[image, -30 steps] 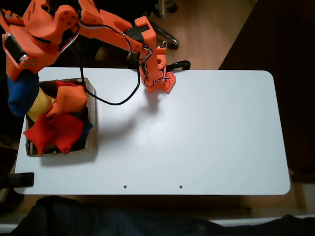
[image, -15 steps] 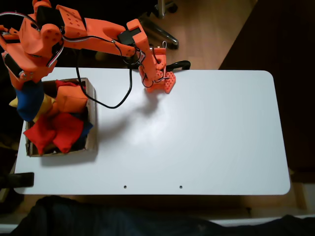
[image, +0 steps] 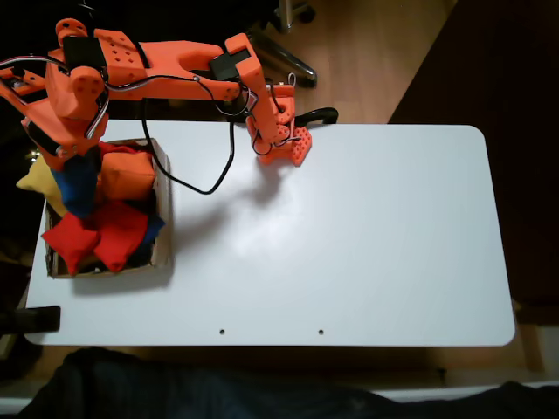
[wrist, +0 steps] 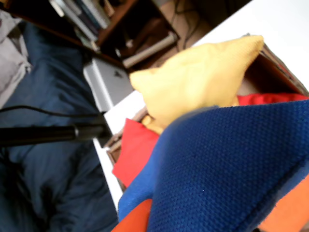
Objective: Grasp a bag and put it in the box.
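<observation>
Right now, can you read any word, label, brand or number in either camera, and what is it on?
None can be read.
Books on the shelf in the wrist view: spines too blurred to read.
Silver device below them: a small dark mark, not legible.
Box, blue bag, table: no print seen.

Dim surroundings, soft arm shadow on the bright table [image: 367, 244]; wrist view's close cloth blurs.
</observation>
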`<control>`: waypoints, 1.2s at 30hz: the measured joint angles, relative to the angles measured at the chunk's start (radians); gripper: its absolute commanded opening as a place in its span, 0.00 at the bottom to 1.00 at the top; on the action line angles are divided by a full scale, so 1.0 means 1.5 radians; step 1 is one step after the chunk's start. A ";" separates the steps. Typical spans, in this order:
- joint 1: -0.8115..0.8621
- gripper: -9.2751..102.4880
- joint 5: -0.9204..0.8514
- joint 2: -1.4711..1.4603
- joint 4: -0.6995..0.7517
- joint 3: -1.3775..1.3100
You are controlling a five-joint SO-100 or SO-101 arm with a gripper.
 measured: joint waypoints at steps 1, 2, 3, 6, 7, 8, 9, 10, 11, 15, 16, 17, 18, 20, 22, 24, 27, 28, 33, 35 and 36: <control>0.000 0.09 0.000 0.000 0.000 0.004; 0.001 0.09 -0.001 0.000 0.000 0.009; 0.001 0.09 -0.003 0.000 -0.002 0.015; 0.001 0.12 -0.015 0.001 -0.003 0.035; 0.001 0.13 -0.018 0.001 -0.007 0.044; 0.001 0.14 -0.022 0.001 -0.011 0.053; 0.001 0.16 -0.026 0.002 -0.016 0.063; 0.001 0.20 -0.030 0.002 -0.020 0.075; 0.001 0.24 -0.033 0.002 -0.026 0.085; 0.002 0.37 -0.036 0.011 -0.045 0.124; 0.003 0.40 -0.036 0.016 -0.047 0.133; 0.003 0.44 -0.036 0.025 -0.051 0.144; 0.004 0.48 -0.036 0.032 -0.053 0.153; 0.004 0.53 -0.035 0.047 -0.057 0.173; 0.004 0.55 -0.033 0.065 -0.060 0.192; 0.003 0.55 -0.029 0.093 -0.072 0.215; -0.010 0.55 -0.026 0.136 -0.091 0.255; -0.015 0.55 -0.028 0.149 -0.100 0.269; -0.039 0.55 -0.024 0.213 -0.125 0.322; -0.045 0.55 -0.004 0.227 -0.123 0.326; -0.048 0.55 0.007 0.236 -0.121 0.327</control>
